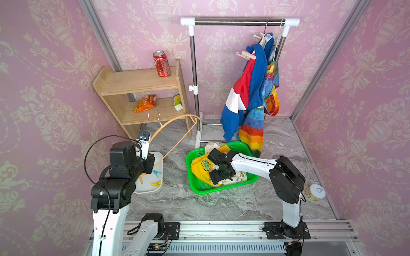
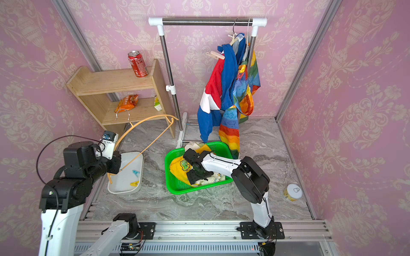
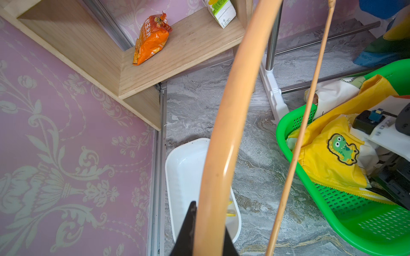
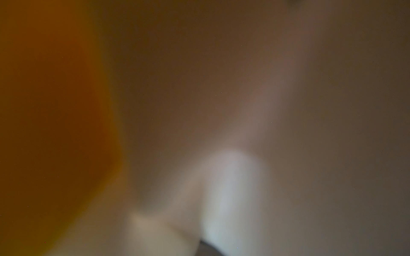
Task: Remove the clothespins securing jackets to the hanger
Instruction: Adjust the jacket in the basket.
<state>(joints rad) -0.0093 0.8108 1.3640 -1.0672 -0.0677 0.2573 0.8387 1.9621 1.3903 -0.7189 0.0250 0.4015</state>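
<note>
Holding a bare wooden hanger (image 3: 235, 110) in my left claw (image 3: 209, 232), jaws pinched tight on its lower end, right above the white tray (image 2: 124, 179). No jacket on it, no clips on it.

Done so far, judging by the layout:
- blue clothespin (image 2: 136, 172) and yellow clothespin (image 2: 134, 183) lie loose in the tray, apart from each other
- yellow jacket (image 1: 200, 165) is off its hanger and bunched in the green basket (image 1: 200, 186)

My right claw (image 1: 219, 176) is down in the basket, on top of the yellow jacket. Its wrist view is a brown-orange blur with fabric right against the lens, so I cannot tell whether those jaws are spread or pinching cloth.

Left to do:
- blue-red-white jacket (image 1: 255, 84) and rainbow jacket (image 1: 253, 130) hang close together at the far end of the clothes rail (image 1: 239, 22)
- pale pink clothespin (image 1: 246, 55) sticks out at the shoulder of the blue-red-white one
- a second pale clip (image 1: 258, 35) looks to sit higher, near the hanger necks
- any clips on the rainbow jacket are hidden behind the fabric

Roughly a third through: one jacket freed, two to go.
</note>
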